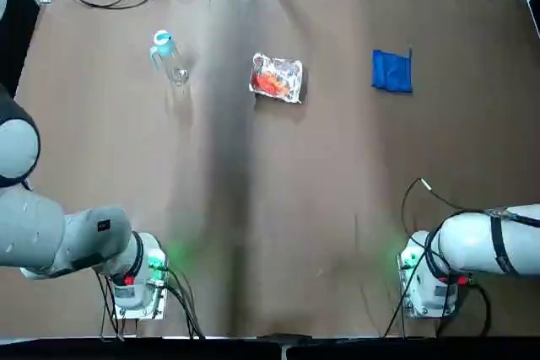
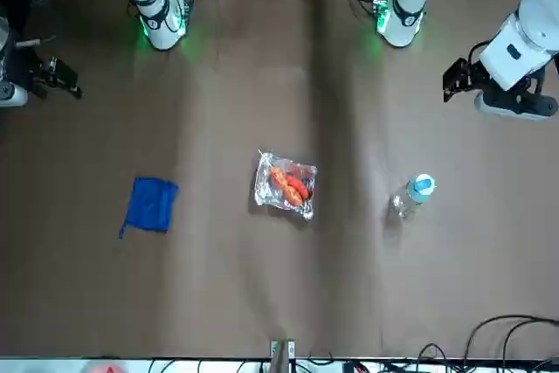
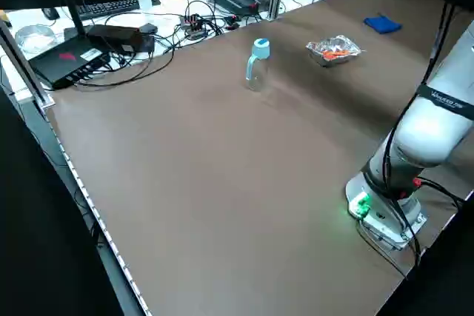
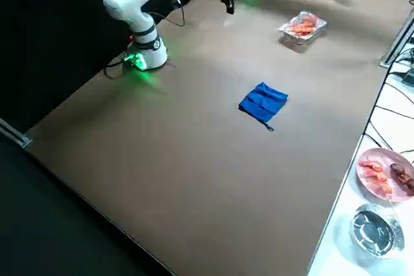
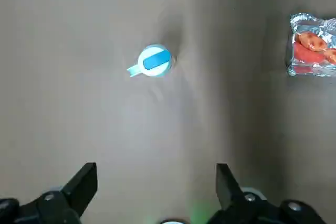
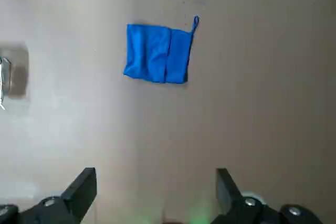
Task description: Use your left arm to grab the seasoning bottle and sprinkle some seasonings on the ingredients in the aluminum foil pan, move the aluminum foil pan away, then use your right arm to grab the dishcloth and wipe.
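Ahead of the left gripper [image 5: 156, 188], past its spread fingers, which hold nothing: seasoning bottle [image 5: 154, 60], upright on the table [image 1: 253, 292], blue cap on, handle out to one side. Grab not made; left claw raised above the table on the robot's side of the bottle. First step, by my reading: the reach.

Farther to that claw's right, beyond the bottle: aluminum foil pan [image 2: 263, 183], orange-red ingredients [image 2: 289, 186] inside. Sprinkling looks still to do, and so does moving the pan away.

Farther right again, well apart from the pan: dishcloth [image 6: 157, 53], flat, a loop at one corner. It lies ahead of the right gripper [image 6: 156, 192], whose fingers are also apart and without a load, well off to the left claw's right. Wiping left for last. Judged overall: task at its very start, every step outstanding.

Hard to make out, nearest first: what the clear bottle holds, if anything; its top is cropped in the right side view. Any seasoning on the food: cannot tell. Pan cut by the border in both wrist views. Right claw cropped in the top view. Farthest, past the table's far edge: pink plate [image 4: 387, 174] of food, cropped in the top view.
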{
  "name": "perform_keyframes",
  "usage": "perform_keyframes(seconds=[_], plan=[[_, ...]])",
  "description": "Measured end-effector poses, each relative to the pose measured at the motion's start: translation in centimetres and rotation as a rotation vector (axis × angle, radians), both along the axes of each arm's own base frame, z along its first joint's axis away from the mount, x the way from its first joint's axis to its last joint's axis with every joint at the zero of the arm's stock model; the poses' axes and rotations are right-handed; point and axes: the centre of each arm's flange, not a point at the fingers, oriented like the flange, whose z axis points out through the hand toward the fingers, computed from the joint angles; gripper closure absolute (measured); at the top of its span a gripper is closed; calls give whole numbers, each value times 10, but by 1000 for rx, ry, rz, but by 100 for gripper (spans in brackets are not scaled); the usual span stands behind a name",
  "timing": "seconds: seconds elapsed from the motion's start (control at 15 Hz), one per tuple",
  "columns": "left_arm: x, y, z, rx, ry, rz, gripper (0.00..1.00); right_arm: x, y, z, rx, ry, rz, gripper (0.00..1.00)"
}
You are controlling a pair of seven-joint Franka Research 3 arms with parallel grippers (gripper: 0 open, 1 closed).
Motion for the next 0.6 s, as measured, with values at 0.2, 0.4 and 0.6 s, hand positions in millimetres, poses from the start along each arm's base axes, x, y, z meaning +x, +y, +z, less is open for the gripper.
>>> perform_keyframes(seconds=[0.2, 0.4, 0.6], plan=[[0, 0, 0, 0, 0, 2, 0, 0, 0, 0, 0, 1, 1, 0], [0, 0, 0, 0, 0, 2, 0, 0, 1, 0, 0, 1, 3, 0], [1, 11, -2, 2, 11, 22, 0, 0, 7, 0, -1, 2, 16, 0]])
